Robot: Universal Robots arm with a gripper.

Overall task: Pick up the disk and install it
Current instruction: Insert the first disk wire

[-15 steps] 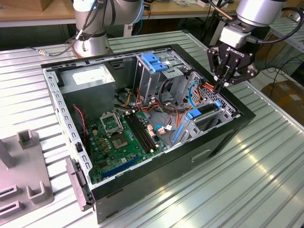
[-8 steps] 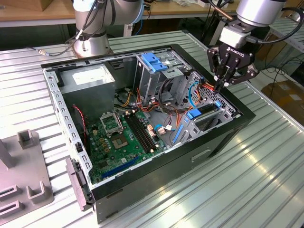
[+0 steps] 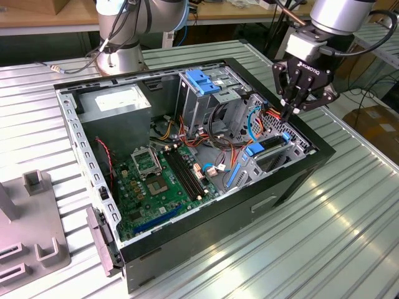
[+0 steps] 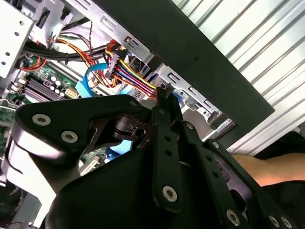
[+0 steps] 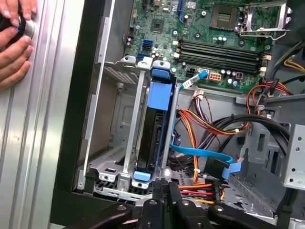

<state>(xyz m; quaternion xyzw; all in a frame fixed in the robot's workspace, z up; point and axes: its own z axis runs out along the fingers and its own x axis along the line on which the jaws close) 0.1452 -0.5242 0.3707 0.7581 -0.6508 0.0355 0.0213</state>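
The disk [image 5: 159, 95], a dark drive in a bright blue carrier, stands on edge in a slot of the silver drive cage [image 5: 131, 119] at the case's front corner. In the exterior view the disk [image 3: 273, 143] sits low in that cage on the exterior view's right. My gripper [image 3: 288, 114] hangs just above the cage's far end, fingers pressed together with something thin between them. In both wrist views the gripper [image 5: 164, 187] [image 4: 164, 93] tips hover by the red, yellow and orange cable bundle [image 4: 136, 71], beside the disk's end.
The open black computer case [image 3: 187, 249] lies on a ribbed metal table. Inside are a green motherboard [image 3: 159, 180], a grey power supply box [image 3: 115, 103] and a blue tab on a second cage [image 3: 202, 81]. A person's hand [image 5: 14, 43] rests outside the case. A grey fixture [image 3: 31, 230] stands at the exterior view's left.
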